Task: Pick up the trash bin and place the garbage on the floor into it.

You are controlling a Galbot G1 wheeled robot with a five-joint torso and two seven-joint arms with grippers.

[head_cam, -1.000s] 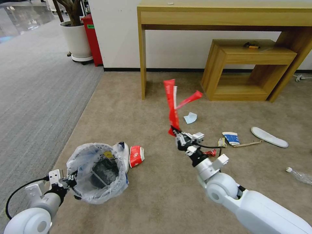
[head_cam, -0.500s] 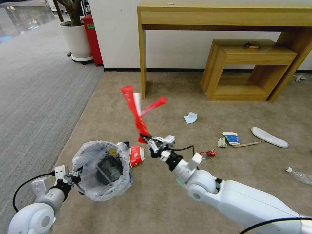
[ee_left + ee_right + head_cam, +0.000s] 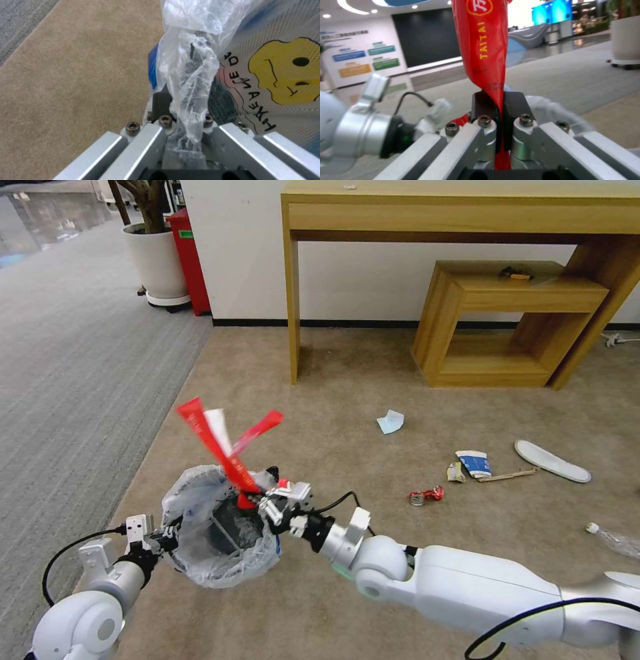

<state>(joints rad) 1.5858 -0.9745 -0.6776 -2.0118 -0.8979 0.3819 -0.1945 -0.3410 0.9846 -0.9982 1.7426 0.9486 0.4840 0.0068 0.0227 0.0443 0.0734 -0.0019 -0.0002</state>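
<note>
- Our right gripper (image 3: 257,500) pinches one bundle of red wrappers (image 3: 223,443), three strips fanning above the bin (image 3: 223,523).
- Our left gripper (image 3: 163,540) clamps the bin's rim, off the carpet (image 3: 333,400).
- The liner blurs the bin's contents.

The trash bin (image 3: 230,527) was dark inside, and its plastic bag (image 3: 200,50) was translucent white with a yellow smiling face, black letters and blue patches. The wrappers (image 3: 223,443) in the right gripper (image 3: 267,505) were bright red with one white strip between them; in the right wrist view the red wrapper (image 3: 483,47) carried yellow letters. The floor (image 3: 347,400) was a plain beige carpet, and beside it the other carpet (image 3: 73,367) was grey with fine stripes. The slipper (image 3: 552,461) was white, the paper cup (image 3: 474,463) blue and white, the tissue (image 3: 391,421) pale blue. Both arms were white.
</note>
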